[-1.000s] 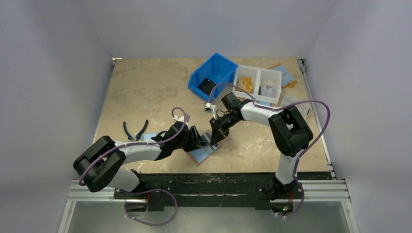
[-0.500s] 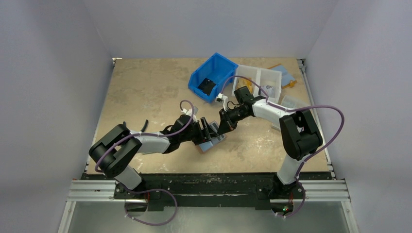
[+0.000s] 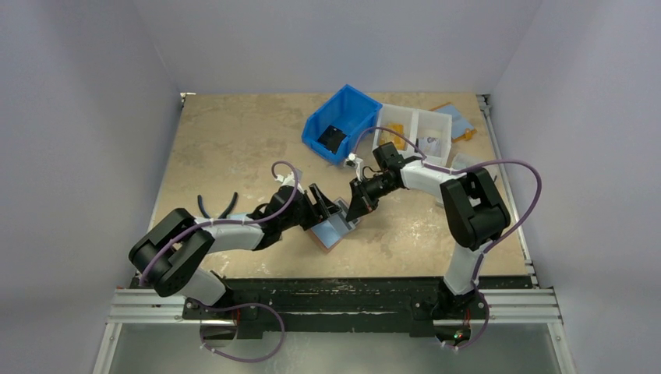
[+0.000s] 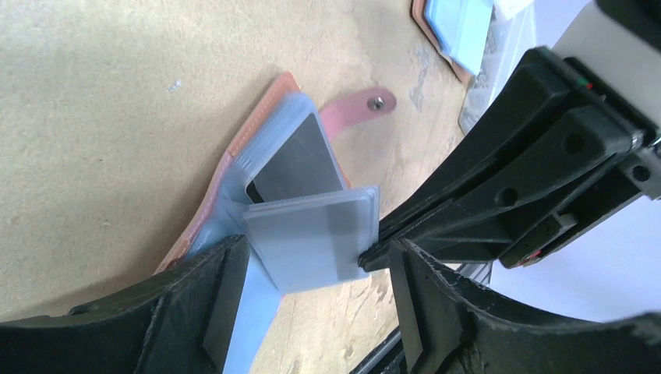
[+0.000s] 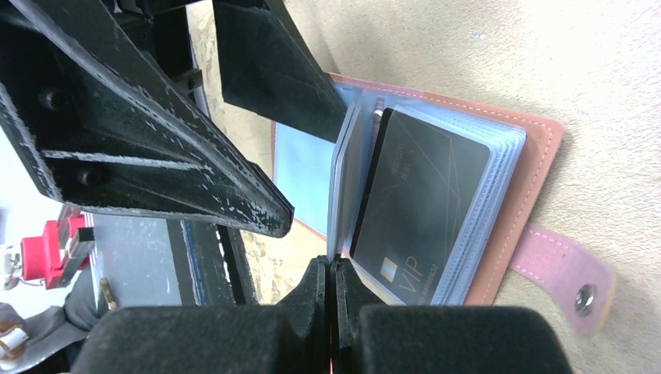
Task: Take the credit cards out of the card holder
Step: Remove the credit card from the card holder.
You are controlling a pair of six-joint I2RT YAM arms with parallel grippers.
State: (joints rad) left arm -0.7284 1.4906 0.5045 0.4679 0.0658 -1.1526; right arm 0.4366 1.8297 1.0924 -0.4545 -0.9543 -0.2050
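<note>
**Card holder open on desk, R gripper nipping one sleeve**

The card holder (image 3: 330, 231) lies open on the desk (image 3: 234, 140), approx. mid-width and closer to the near edge than the far one. Its salmon leather is down and the light-blue lining is up. The snap tab (image 5: 563, 270) sticks out flat on the desk. Inside is a stack of clear sleeves, and a dark card (image 5: 421, 206) w/ "VIP" printed on it sits in the top one.

The R gripper (image 3: 355, 216) comes in from the far-right side. Its jaws are pressed together on the free edge of a single sleeve (image 4: 312, 241), which is lifted off the stack and stands away from the dark card. The tip pinches that sleeve only and is clear of the card.

The L gripper (image 3: 329, 212) reaches in from the near-left side, jaws spread wide over the holder's other flap, w/ nothing gripped between them. One finger (image 5: 281, 70) has its tip at the blue lining, just beside the spine. It looks like contact, but I can't say for sure.

Elsewhere, a blue bin (image 3: 358, 109) & a white divided tray (image 3: 411, 128) sit side by side toward the far edge, right of centre. A flat blue-lined folder (image 3: 456, 117) lies near the far-right corner. Pliers (image 3: 227, 204) lie toward the left edge, partly hidden by the L arm.
</note>
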